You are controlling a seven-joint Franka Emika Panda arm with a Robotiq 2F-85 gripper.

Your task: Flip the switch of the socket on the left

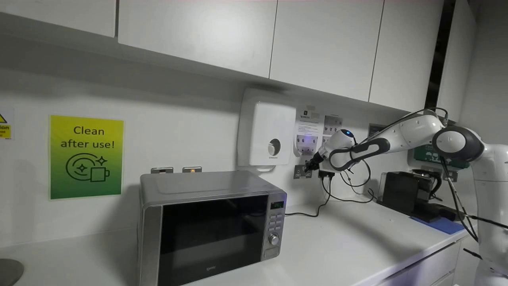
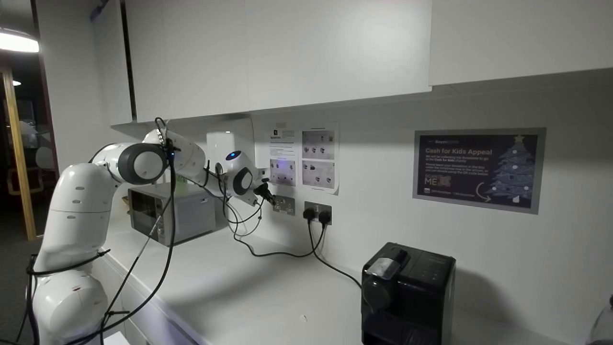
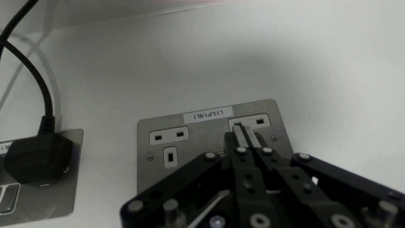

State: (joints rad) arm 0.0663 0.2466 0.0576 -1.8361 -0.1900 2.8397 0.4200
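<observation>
Our gripper [image 3: 243, 127], jaws together, faces the left-hand socket [image 3: 205, 136] just beyond them; pressing blind, we could miss its switch (hard to see past the jaws) and prod pin holes [image 3: 260, 121].

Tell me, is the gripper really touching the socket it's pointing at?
Cannot tell. In the wrist view, the gripper covers part of the socket, but any gap behind its tips is hidden; both exterior views show that spot too small.

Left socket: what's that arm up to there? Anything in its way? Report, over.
Jaws shut, empty, at left socket; contact unclear. Switch position unreadable. Nothing seen in between; plugs sit in next socket, off to the side.
</observation>
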